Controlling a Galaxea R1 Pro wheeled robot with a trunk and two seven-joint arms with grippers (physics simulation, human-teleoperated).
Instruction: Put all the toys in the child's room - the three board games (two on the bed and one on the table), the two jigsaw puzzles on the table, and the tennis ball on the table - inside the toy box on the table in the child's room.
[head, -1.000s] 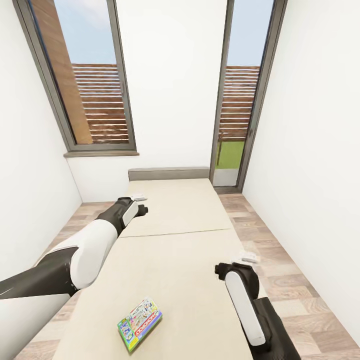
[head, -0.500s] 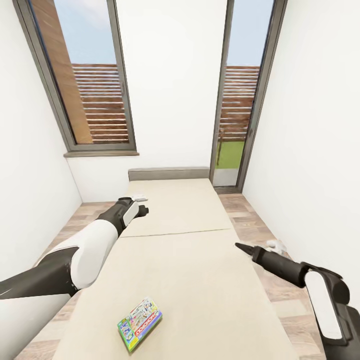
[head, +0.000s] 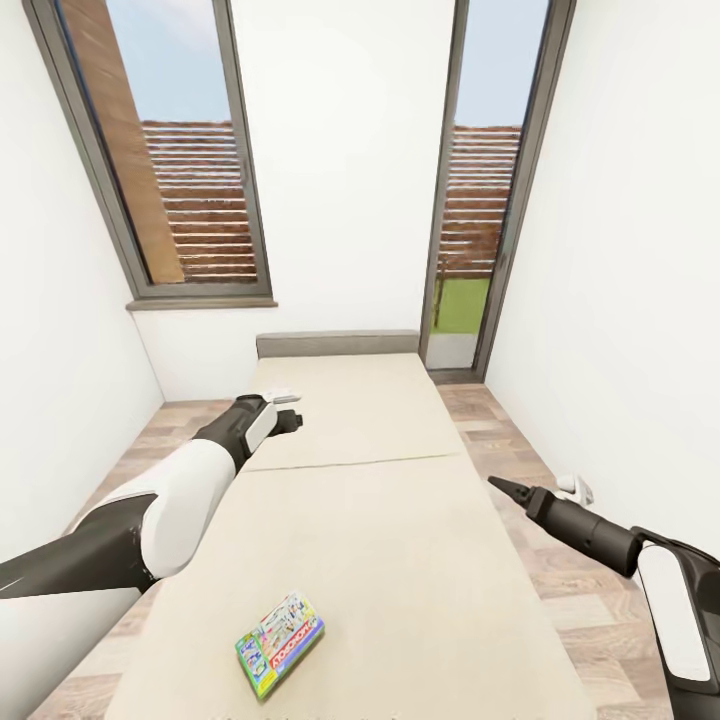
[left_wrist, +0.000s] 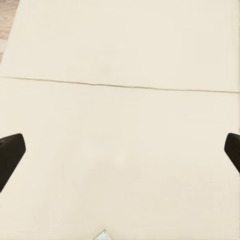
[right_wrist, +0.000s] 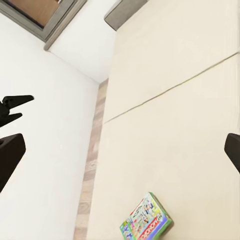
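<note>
A colourful board game (head: 279, 644) lies near on the bed (head: 400, 560). The left gripper (head: 284, 410) hangs over the mattress with jaws spread and empty. The right gripper (head: 505, 487), off the bed's right edge, is likewise parted, holding nothing.

Daylight is pouring through a tall window (head: 165, 150) and a glass door (head: 490, 190), a slatted wooden fence (head: 205, 200) is standing outside, and plank flooring (head: 560, 575) is running alongside.
</note>
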